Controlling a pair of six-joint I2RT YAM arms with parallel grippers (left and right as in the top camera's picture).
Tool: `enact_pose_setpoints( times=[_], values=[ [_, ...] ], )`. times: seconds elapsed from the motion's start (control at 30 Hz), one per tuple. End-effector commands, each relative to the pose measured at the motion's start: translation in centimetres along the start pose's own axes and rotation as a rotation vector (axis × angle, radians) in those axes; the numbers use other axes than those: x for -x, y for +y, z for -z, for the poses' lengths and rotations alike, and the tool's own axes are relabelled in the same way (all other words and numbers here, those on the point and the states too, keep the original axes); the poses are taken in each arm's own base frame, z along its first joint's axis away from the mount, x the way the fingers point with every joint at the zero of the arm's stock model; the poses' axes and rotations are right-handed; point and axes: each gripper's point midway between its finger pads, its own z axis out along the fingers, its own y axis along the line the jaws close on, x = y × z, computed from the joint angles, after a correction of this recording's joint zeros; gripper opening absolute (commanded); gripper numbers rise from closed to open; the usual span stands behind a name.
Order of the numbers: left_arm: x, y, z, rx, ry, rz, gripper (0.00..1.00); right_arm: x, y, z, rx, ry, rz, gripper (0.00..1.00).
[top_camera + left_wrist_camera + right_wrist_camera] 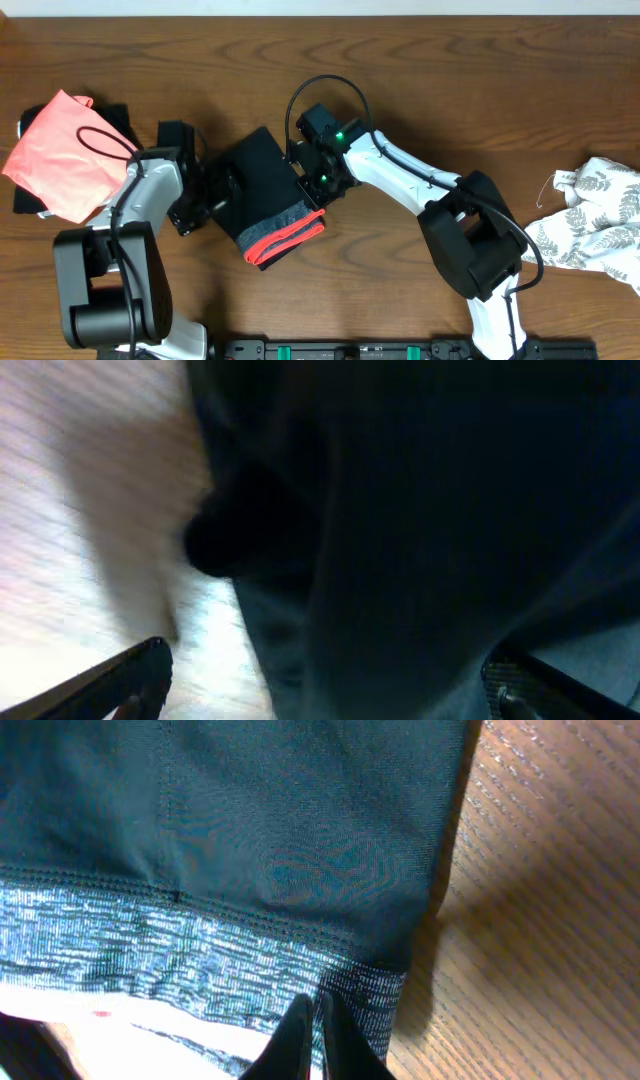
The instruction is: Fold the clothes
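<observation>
At the middle of the worktop (420, 60), folded black leggings (262, 185), grey coral-edged waistband (200, 945) at one end. Left tool (222, 192) spread fully wide at their left edge, clamping nothing. Right tool (312, 1010) pinched shut over the waistband.

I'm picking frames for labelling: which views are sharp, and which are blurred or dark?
Overhead: evenly lit and sharp, the folded leggings clear. Left wrist: heavily blurred and mostly dark, the leggings fill it, the table smeared pale. Right wrist: crisp on the grey waistband weave; the shut right end effector is a dark shape at the bottom edge.
</observation>
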Motion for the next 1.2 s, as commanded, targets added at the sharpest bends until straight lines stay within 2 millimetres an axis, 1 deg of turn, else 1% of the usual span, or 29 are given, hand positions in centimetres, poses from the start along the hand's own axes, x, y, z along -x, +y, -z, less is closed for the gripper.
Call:
enact_pose_setpoints(
  times=[0.0,0.17,0.27,0.4,0.53,0.57,0.67,0.77,0.83,0.97,1.0,1.07,1.17],
  values=[
    [-1.8,-0.6,-1.3,-0.08,0.066,-0.004,0.98,-0.3,0.1,-0.5,0.001,0.013,0.014,0.04],
    [-3.1,-0.2,-2.1,-0.09,0.099,0.02,0.98,-0.4,0.1,-0.5,0.001,0.015,0.012,0.03],
    [-3.7,-0.8,-2.4,-0.139,0.121,0.021,0.99,-0.3,0.1,-0.5,0.001,0.013,0.013,0.03],
    [-3.8,-1.0,-2.7,-0.157,0.119,0.044,0.91,-0.4,0.1,-0.5,0.001,0.015,0.013,0.03],
    [-3.7,-1.1,-2.7,-0.159,0.115,0.042,0.76,-0.5,0.1,-0.5,0.0,0.019,0.011,0.02],
    [-3.7,-1.1,-2.7,-0.16,0.114,0.043,0.74,-0.5,0.1,-0.5,0.0,0.019,0.011,0.02],
    [-3.7,-1.1,-2.7,-0.16,0.114,0.043,0.72,-0.5,0.1,-0.5,0.0,0.019,0.011,0.02],
    [-3.7,-1.1,-2.7,-0.16,0.114,0.043,0.61,-0.5,0.1,-0.5,0.0,0.021,0.01,0.02],
    [-3.7,-1.1,-2.7,-0.16,0.114,0.043,0.45,-0.5,0.1,-0.5,0.0,0.022,0.009,0.02],
    [-3.7,-1.1,-2.7,-0.159,0.114,0.042,0.23,-0.6,0.1,-0.4,0.0,0.022,0.009,0.02],
    [-3.7,-1.1,-2.7,-0.16,0.113,0.041,0.08,-0.6,0.1,-0.4,0.0,0.023,0.009,0.01],
    [-3.5,-1.2,-2.7,-0.164,0.106,0.038,0.06,-0.6,0.0,-0.4,-0.003,0.025,0.009,0.01],
    [-2.9,-1.5,-2.4,-0.179,0.077,0.0,0.06,-0.7,-0.9,-0.1,-0.047,0.028,-0.001,0.01]
  ],
)
